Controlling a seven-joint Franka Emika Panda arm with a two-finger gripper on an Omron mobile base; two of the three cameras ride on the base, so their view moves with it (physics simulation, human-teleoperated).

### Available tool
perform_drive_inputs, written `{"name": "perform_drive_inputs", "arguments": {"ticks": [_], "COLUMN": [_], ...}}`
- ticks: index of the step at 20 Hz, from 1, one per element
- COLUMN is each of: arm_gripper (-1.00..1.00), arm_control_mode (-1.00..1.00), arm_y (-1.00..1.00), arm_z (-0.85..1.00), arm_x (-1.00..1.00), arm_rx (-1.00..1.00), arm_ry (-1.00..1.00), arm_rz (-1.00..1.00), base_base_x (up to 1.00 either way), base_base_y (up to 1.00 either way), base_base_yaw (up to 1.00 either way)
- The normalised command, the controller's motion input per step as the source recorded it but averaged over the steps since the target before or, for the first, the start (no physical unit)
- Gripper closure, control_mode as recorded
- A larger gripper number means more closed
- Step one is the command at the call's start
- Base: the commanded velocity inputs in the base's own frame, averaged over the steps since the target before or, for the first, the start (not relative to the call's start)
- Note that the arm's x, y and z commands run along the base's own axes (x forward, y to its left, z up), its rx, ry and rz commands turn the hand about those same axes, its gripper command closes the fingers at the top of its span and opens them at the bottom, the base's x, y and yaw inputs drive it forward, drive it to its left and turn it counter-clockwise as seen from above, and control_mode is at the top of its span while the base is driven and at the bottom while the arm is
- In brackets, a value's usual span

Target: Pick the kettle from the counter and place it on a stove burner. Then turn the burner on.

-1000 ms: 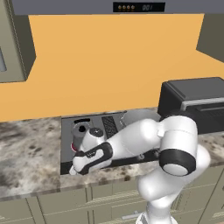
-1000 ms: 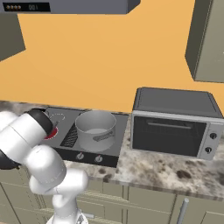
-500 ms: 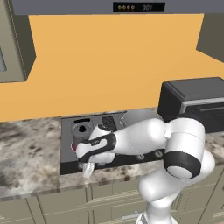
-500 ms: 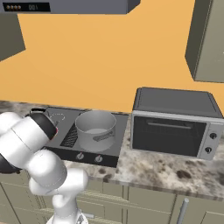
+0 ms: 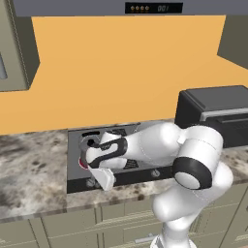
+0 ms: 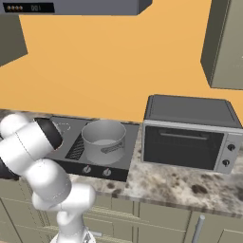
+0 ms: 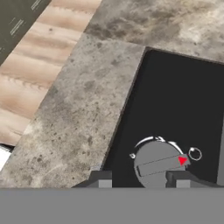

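Pot [image 6: 103, 140]: I see it grey, upright and open-topped, to the left of the oven.
Oven [image 6: 189, 136]: I see a dark box with a glass door and two knobs at its right end, right of the pot.
Wall [image 5: 121, 63]: orange, behind everything.
Hood [image 5: 154, 7]: overhead, small lit display.
Cupboards [image 6: 156, 218]: grey-green fronts below.

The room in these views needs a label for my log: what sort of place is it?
A rendered home kitchen, most likely: a glass stove set into a stone-look counter, a pot on it, and a toaster oven alongside, with cabinets above.
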Motion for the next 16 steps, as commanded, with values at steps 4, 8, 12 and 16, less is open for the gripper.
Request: {"name": "perform_drive_inputs", "arguments": {"ticks": [4, 8, 12, 16], "arm_gripper": [1.00, 1.00, 1.00, 1.00], "arm_control_mode": [-1.00, -1.00, -1.00, -1.00], "arm_y": [0.00, 0.03, 0.01, 0.02], "arm_z": [0.15, 0.90, 1.00, 1.00], "arm_x": [-0.02, -0.08, -0.31, -0.57], "arm_rx": [0.00, 0.00, 0.01, 0.00], "arm_ry": [-0.08, -0.30, -0.33, -0.31], "arm_rz": [0.00, 0.00, 0.00, -0.02], "base_base_x": [0.00, 0.00, 0.00, 0.00], "base_base_y": [0.00, 0.00, 0.00, 0.00], "base_base_yaw": [0.00, 0.00, 0.00, 0.00]}}
